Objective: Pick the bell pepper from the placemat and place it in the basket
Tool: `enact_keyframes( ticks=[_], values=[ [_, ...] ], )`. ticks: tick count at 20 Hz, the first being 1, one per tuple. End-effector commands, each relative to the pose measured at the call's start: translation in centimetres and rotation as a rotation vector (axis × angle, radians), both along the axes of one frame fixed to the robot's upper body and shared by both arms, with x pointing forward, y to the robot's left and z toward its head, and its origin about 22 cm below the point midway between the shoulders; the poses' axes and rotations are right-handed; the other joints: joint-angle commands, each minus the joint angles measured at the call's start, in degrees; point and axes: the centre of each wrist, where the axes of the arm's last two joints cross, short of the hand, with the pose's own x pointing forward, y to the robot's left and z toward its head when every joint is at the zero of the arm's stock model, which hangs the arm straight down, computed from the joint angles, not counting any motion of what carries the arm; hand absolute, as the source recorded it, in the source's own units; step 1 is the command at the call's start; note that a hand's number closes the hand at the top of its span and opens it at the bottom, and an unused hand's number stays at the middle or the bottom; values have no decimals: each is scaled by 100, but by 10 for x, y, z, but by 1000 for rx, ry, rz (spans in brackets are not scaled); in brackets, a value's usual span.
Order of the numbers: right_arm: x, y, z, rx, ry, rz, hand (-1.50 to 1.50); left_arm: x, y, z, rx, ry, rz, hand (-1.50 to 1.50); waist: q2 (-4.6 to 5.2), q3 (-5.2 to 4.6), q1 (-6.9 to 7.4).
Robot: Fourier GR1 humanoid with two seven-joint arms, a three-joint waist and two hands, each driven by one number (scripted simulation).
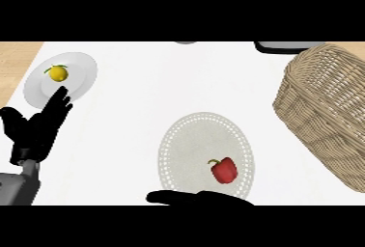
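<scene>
Your white desk (143, 87) carries, at far left, a white round plate (82, 72) holding a yellow lemon (57, 73), with the left hand (35, 128) resting open, fingers up. The red bell pepper (224, 170) lies untouched on the round pale lace-edged placemat (192, 144); your right hand (196, 198) sits just below, fingers relaxed, holding nothing. You're at the reach step: close round the pepper, then carry it right to the woven wicker basket (324, 106).

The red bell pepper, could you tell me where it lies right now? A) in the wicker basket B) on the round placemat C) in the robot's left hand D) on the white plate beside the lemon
B: the bell pepper lies on the lower right part of the placemat, apart from the basket, with no hand around it.
</scene>
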Motion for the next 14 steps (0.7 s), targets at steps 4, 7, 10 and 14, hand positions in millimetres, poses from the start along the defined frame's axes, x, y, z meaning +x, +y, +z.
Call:
enact_keyframes(
  ticks=[4, 7, 10, 14],
  values=[
    [2, -10, 61, -213, -364, -372, -150, 4, 0, 5, 4, -1, 3, 0, -24, -9, -72],
    [-2, 2, 86, -292, -342, -408, -150, 3, -4, 3, -14, -2, -4, 0, 23, -8, 44],
    [2, -7, 95, -474, -312, -350, -150, 5, 3, 0, -2, -17, -1, 0, 36, -7, 16],
    [22, -21, 124, -543, -224, -304, -150, 3, -5, -5, -15, -13, -9, 0, 41, -3, 20]
  ],
)
